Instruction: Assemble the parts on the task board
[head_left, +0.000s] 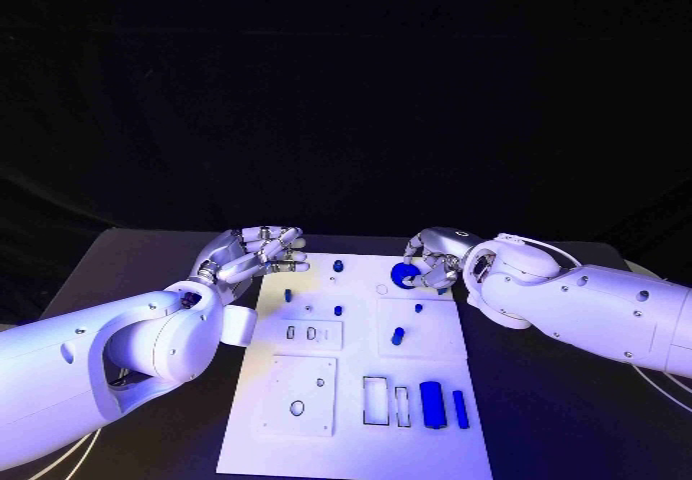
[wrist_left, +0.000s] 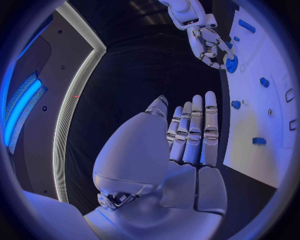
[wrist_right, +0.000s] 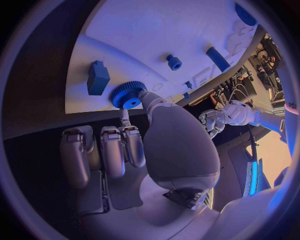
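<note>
Your right hand pinches the small blue toothed gear wheel by its rim between thumb and a fingertip, at the far end of the white plastic task board, on or just above its surface; I cannot tell which. It looks light, rigid and hard, probably plastic. The teeth should give purchase, so grip across the rim and leave the centre bore clear. Your left hand hovers beside the board's far left corner, holding nothing, fingers loosely extended together. No brand, label or legible writing is visible anywhere.
</note>
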